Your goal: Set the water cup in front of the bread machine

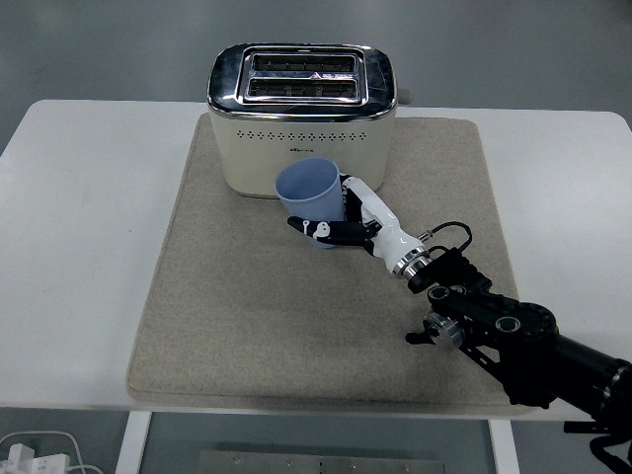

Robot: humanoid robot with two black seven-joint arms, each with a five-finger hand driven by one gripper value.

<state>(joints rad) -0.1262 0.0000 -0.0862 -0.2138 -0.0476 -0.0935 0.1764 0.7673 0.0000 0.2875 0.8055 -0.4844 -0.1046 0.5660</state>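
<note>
Right hand gripping blue water cup (open end up) just in front of bread machine, over mat.

No text can be read. The toaster bears a small dark mark low on its front face, just above the cup, but it is too small to make out.
</note>
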